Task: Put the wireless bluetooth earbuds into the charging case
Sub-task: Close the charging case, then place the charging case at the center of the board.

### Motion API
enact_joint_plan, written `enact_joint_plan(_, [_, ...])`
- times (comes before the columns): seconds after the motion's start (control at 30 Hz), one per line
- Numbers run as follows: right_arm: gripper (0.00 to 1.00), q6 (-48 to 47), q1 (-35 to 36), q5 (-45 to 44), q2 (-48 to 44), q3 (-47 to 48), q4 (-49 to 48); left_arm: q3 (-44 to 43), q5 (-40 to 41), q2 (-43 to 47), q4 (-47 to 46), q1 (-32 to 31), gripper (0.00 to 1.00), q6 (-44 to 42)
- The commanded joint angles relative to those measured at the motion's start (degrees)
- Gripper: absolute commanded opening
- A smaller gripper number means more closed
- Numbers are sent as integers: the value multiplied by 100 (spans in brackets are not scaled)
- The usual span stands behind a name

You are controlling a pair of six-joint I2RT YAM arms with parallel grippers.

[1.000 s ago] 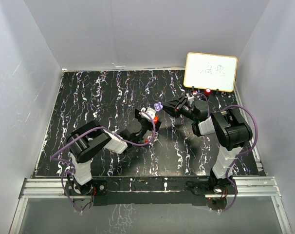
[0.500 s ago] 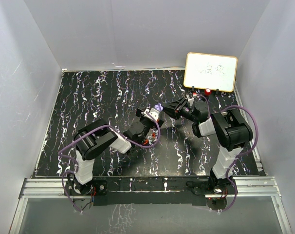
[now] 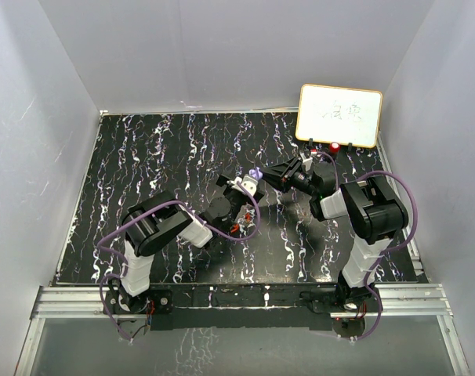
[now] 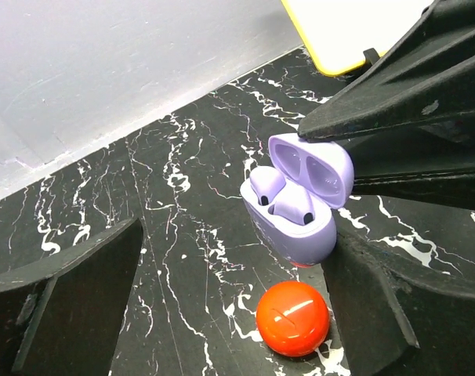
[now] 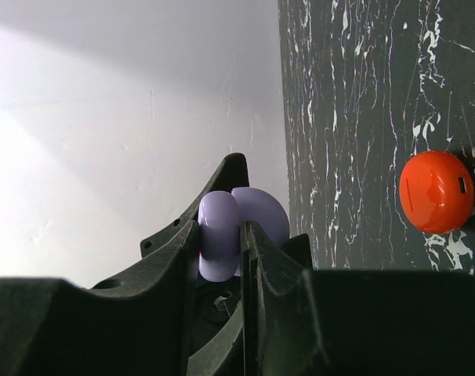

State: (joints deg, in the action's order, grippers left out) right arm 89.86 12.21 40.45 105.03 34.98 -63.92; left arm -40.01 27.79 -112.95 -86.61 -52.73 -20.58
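Two lavender-purple plastic earbuds [image 4: 288, 205] sit side by side in the wells of an open lavender-purple charging case [image 4: 300, 235], its rounded lid [image 4: 316, 168] tipped back. The right gripper [image 5: 220, 227] is clamped on that lid. The case is held clear above the black white-veined marble-patterned table [image 4: 190, 235]. A glossy round red case [image 4: 292, 318] lies closed just beside it. The left gripper [image 4: 230, 313] stands wide apart, gripping nothing, flanking both cases. A yellow-framed whiteboard [image 3: 339, 115] at the back bears faint, unreadable marks; no brand shows on either case.
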Motion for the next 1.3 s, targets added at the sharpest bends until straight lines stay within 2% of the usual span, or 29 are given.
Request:
enact_joint_plan(0.0, [0, -179, -25, -2, -212, -3, -63, 23, 190, 91, -504, -27, 92, -172])
enact_joint_plan(0.6, [0, -247, -95, -10, -238, -15, 22, 307, 516, 236, -684, -29, 94, -408])
enact_joint_plan(0.93, [0, -420, -280, 7, -196, 89, 194, 635, 930, 750, -488, -27, 95, -337])
enact_joint_plan(1.07, [0, -1072, -480, -108, -170, 374, 897, 815, 1395, 1529, 500, 8, 98, 191])
enact_joint_plan(1.2, [0, -2048, -529, -431, -102, 789, 1735, 623, 1379, 2647, 3206, 175, 98, 1705])
enact_joint_plan(1.27, [0, -2381, -525, -622, -40, 936, 1954, 549, 1283, 3060, 4008, 224, 99, 2122])
